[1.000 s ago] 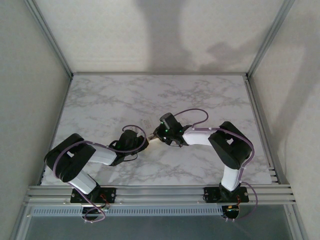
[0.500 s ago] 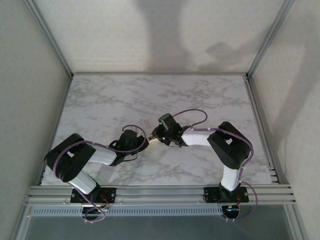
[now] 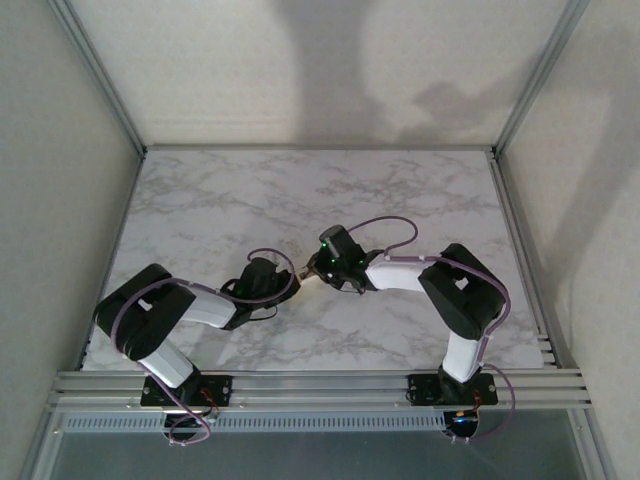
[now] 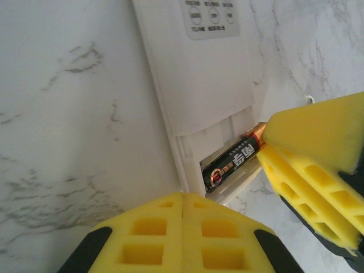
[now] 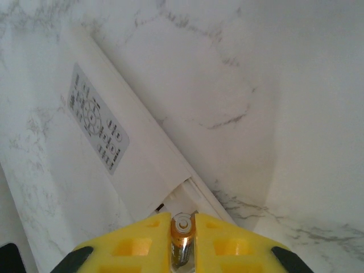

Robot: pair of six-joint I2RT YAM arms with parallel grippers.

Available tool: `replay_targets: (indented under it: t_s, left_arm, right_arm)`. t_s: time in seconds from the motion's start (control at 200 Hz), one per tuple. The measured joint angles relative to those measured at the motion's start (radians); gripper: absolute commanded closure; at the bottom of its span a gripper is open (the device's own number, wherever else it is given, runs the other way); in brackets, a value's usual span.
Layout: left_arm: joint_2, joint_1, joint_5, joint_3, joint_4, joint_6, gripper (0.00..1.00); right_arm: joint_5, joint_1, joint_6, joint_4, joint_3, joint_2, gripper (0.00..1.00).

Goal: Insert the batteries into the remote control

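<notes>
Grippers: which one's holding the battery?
The right gripper: it pinches the battery, angled into the opened remote. The left gripper is shut on nothing.

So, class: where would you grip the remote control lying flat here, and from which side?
Probably the remote control's plain mid-body between button panel and open bay, from above, pinching across the narrow width: its long edges run straight and parallel, and the right tool holds a battery at the bay.

**A:** What's the bench (image 3: pixel 400 190) carrying?

**B:** From here I see white marble veined in grey. The remote control (image 4: pixel 199 85) lies flat on it, running from top centre to lower middle of my left wrist frame, grey button patch at the top.
</notes>
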Motion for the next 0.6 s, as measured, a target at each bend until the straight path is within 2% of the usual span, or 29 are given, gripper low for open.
replay_targets:
  t_s: [0.371,0.601]
  left_arm:
    - [0.073,-0.053,0.047,0.113,0.000,0.007,1.00]
    - [0.016,-0.045,0.019,0.091,-0.047,0.016,1.00]
  right_arm:
    - [0.011,-0.074,-0.061,-0.057,0.000,-0.047,0.83]
    - [0.011,-0.080,-0.075,-0.094,0.000,-0.047,0.83]
